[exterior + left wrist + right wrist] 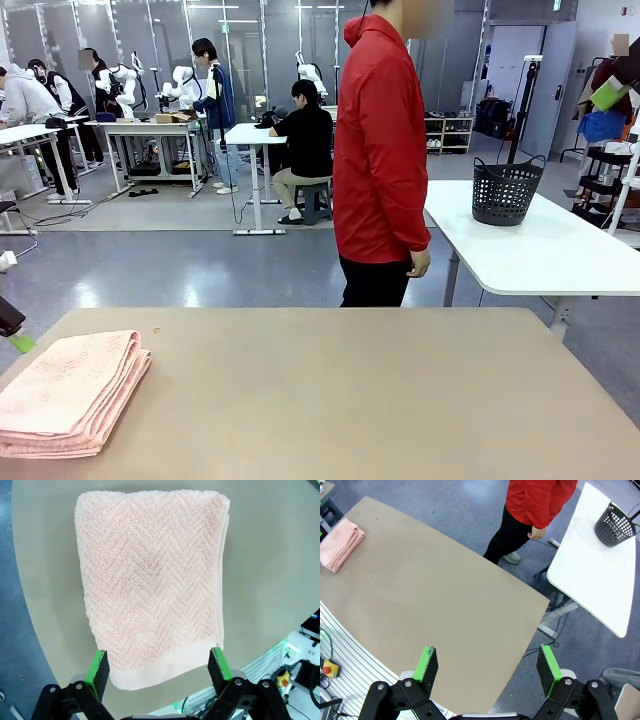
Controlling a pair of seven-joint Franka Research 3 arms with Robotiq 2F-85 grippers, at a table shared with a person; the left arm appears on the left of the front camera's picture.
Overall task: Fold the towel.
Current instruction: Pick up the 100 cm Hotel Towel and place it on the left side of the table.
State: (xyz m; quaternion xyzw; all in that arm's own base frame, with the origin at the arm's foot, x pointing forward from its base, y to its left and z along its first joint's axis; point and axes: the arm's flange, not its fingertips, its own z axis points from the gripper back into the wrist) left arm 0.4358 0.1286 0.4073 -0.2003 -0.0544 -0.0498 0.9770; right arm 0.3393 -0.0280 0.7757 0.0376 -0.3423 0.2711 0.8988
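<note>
So the towel (68,392) is sitting folded up into a thick stack at the lower left of the front view, right on the tan table (360,400) near its left corner, layered edges facing the middle of the table. In the left wrist view the same towel (152,580) fills the centre of the frame, a neat salmon-pink rectangle with the herringbone zigzag on top and the plain band edge at the bottom of the picture. The left gripper (159,666) hangs over that band end with its jaws spread wide apart, nothing between them, one green pad at each lower corner of the towel in the frame; can't really tell if the pads touch the cloth or just sit above it. In the front view you only get a sliver of black finger and green pad (20,342) at the far left edge, just above the towel. The right gripper (489,668) is also wide open and empty, looking down on the bare table (445,610), with the towel (341,544) way off in the upper left of that frame. A person in a red jacket (380,140) stands at the far side of the table, hand (419,263) down at their side. Behind them, right of frame, there's a white table (560,250) with a dark basket (505,190) on it.
</note>
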